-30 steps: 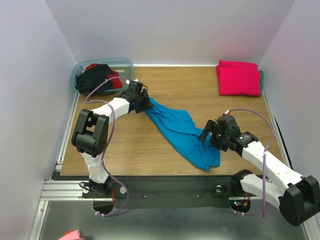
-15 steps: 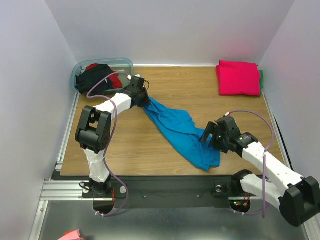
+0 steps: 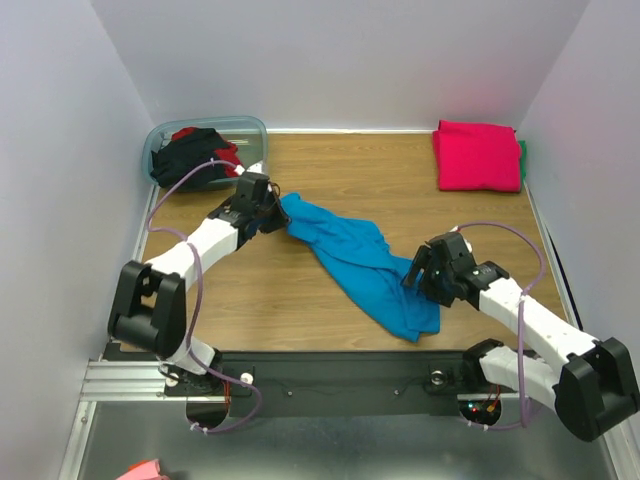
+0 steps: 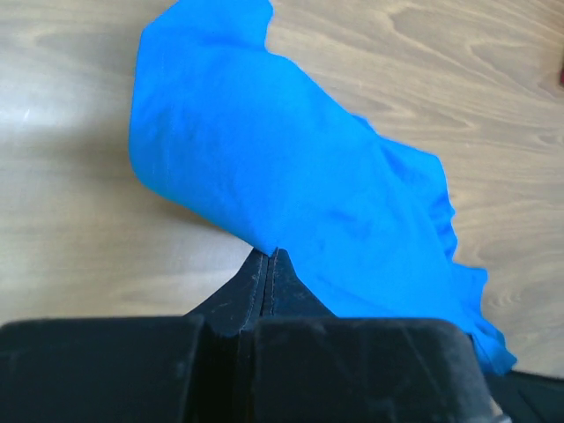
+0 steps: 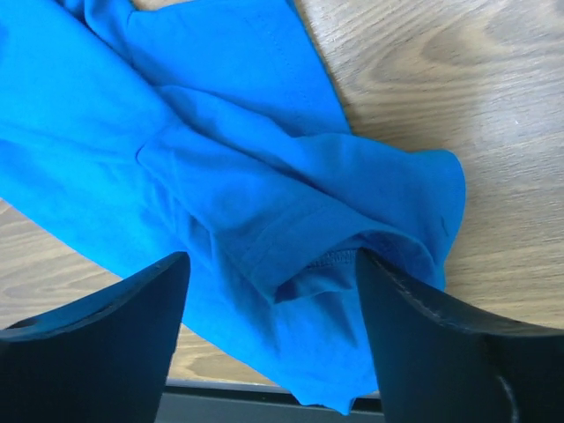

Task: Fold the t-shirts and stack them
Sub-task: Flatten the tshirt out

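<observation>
Two shirts look finished, so we judge that most of the work remains. Across the wooden worktop (image 3: 400,190), the turquoise-blue t-shirt (image 3: 350,255) sprawls unfolded and rumpled, running diagonally from centre-left to the lower middle of the frame. The magenta-pink t-shirt (image 3: 477,155) lies folded flat on a green one in the upper right corner, which we take as the start of the stack. In the upper left, the tub (image 3: 158,135) holds the black and red t-shirts (image 3: 195,155) in a heap, not yet folded. The left pincer (image 3: 272,212) is clamped tight on the blue shirt's upper edge. The right pincer (image 3: 420,272) is spread wide above the shirt's lower end, gripping nothing.
</observation>
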`<state>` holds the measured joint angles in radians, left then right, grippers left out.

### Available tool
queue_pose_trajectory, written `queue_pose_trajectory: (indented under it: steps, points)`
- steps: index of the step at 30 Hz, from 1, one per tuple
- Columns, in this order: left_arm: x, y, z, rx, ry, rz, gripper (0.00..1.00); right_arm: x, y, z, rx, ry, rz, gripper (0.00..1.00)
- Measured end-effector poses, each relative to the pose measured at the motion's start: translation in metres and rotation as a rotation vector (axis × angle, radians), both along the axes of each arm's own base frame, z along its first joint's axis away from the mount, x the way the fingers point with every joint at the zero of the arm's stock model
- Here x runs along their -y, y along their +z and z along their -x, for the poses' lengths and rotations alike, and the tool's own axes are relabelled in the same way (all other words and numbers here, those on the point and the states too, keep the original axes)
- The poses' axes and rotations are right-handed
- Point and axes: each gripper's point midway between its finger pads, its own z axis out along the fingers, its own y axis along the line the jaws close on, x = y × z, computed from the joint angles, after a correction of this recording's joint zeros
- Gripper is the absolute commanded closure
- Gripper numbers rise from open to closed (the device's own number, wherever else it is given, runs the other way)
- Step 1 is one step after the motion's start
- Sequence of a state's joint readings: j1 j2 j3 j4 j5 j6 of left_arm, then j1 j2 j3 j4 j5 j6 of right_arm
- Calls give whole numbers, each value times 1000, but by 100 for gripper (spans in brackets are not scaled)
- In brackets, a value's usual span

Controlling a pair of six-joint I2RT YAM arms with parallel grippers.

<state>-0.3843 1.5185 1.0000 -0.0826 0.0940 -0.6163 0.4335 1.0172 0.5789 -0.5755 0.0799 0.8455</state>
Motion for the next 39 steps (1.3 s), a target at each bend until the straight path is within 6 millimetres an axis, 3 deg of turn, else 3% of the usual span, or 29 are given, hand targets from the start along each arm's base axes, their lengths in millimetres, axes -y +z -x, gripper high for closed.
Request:
queue_pose_trajectory:
  steps: [5, 8, 12, 15, 20, 23, 25, 26, 30, 32, 35, 38, 39]
  points:
    - [-12, 8, 30, 28, 13, 28, 100, -4, 0, -5, 9, -10, -20, 45]
    - [-19, 2, 48, 21, 20, 34, 100, -8, 3, -12, 32, -13, -39, 60]
    - [-25, -3, 67, 13, 30, 43, 100, -9, 3, -16, 43, -19, -43, 70]
    - [-30, 6, 76, 35, 35, 53, 100, -8, -1, -18, 36, -27, -28, 100]
    - [-35, 24, 80, 82, 48, 64, 100, -5, -2, -21, 48, -21, -3, 100]
    - [-36, 30, 83, 92, 50, 65, 100, -3, 14, -30, 100, -14, 17, 100]
    - [-36, 37, 83, 93, 48, 64, 100, -3, 42, -46, 181, -3, 31, 100]
    - [-36, 46, 81, 104, 47, 66, 100, -4, 70, -60, 261, -2, 31, 100]
    - [-31, 115, 64, 226, 43, 100, 100, -3, 171, -96, 503, -21, 35, 100]
    - [-30, 157, 57, 304, 46, 118, 100, 1, 230, -107, 635, -45, 36, 100]
    - [-32, 243, 54, 475, 55, 174, 100, 12, 304, -110, 787, -81, 42, 100]
    - [-41, 321, 70, 643, 62, 235, 100, 24, 385, -100, 949, -108, 36, 100]
    - [-44, 337, 77, 679, 63, 247, 100, 27, 405, -94, 989, -111, 28, 100]
